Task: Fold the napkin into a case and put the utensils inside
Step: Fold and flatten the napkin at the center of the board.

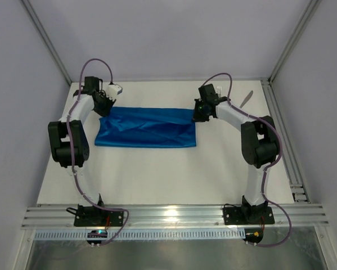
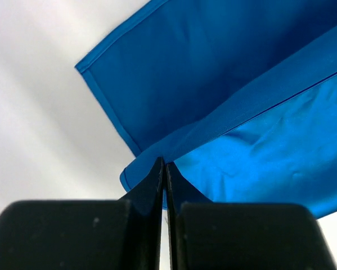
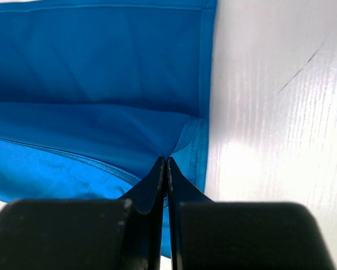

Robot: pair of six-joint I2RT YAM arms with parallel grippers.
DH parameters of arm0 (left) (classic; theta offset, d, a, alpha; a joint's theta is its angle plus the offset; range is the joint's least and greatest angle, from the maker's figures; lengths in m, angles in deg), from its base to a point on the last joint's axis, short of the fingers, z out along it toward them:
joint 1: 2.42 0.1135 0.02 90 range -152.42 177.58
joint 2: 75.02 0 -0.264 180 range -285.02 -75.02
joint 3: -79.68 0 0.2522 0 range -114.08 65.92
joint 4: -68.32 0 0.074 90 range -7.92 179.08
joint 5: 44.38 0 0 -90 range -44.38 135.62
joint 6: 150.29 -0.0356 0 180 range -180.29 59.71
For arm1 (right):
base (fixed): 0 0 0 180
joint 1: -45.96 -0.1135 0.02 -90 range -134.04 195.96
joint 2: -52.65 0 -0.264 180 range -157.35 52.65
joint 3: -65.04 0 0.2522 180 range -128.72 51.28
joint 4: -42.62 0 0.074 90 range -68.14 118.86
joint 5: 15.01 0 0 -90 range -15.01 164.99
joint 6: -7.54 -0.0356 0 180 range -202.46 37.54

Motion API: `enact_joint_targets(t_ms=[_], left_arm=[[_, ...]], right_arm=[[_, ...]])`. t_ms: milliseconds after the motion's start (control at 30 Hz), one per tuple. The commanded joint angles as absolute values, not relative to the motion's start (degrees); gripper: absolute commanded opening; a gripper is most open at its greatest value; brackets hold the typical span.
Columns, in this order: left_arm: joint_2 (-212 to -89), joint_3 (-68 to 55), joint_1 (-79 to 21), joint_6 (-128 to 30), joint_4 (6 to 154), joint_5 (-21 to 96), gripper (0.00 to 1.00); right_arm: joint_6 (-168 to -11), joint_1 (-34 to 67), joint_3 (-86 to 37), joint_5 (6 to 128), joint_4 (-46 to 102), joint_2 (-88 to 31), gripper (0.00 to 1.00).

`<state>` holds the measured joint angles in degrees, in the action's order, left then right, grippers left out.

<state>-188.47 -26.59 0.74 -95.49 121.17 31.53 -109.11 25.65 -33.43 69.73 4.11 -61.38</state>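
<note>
The napkin (image 1: 145, 128) is lying folded into a wide band on the far half of the white worktop (image 1: 157, 174). The left fingers (image 2: 156, 185) are pinching its far left corner and the right fingers (image 3: 157, 183) its far right corner, both clenched on cloth. What looks like the knife (image 1: 246, 99) is resting beyond the right arm.

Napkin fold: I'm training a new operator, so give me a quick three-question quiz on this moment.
1. True or false: the left gripper and right gripper both stand open, clear of the napkin.
2. The napkin on the table is: A balled up; B spread as a wide oblong; C hanging off the edge.
3. Fill in: the right gripper pinches the napkin's far ___ corner.
Key: 1 false, both are shut on it; 2 B; 3 right.
</note>
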Motion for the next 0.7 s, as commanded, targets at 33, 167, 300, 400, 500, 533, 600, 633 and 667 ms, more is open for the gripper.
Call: enact_joint_targets(t_ms=[33,167,300,400,500,533,600,633,667], left_arm=[[-190.0,-28.4,-1.2,-97.2,118.1,35.3,0.0],[-190.8,-28.1,-1.5,-96.7,116.9,36.5,0.0],[-191.6,-28.2,-1.7,-95.5,115.2,38.4,0.0],[-192.0,-28.1,-1.7,-94.9,114.3,38.7,0.01],[-192.6,-28.2,-1.8,-94.4,112.2,40.1,0.06],[-192.8,-28.2,-3.0,-94.0,111.3,40.7,0.07],[-194.0,-29.1,-3.6,-92.8,108.3,42.7,0.2],[-194.5,-29.9,-3.7,-90.6,107.3,43.4,0.3],[-195.3,-31.0,-3.6,-89.4,107.0,44.9,0.46]], right_arm=[[-109.7,26.4,-34.2,72.2,2.7,-60.0,0.04],[-110.7,26.3,-29.7,71.9,4.8,-55.6,0.04],[-110.5,26.3,-31.3,71.8,4.1,-56.5,0.04],[-111.2,26.4,-34.4,71.1,3.5,-59.3,0.04],[-112.3,26.3,-36.4,70.8,4.1,-61.5,0.04],[-112.6,26.4,-37.0,71.1,4.2,-62.0,0.04],[-114.2,26.7,-39.2,71.6,4.5,-63.9,0.13],[-115.0,27.0,-40.0,71.6,4.5,-64.7,0.23],[-115.8,27.3,-41.9,71.1,5.0,-66.1,0.38]])
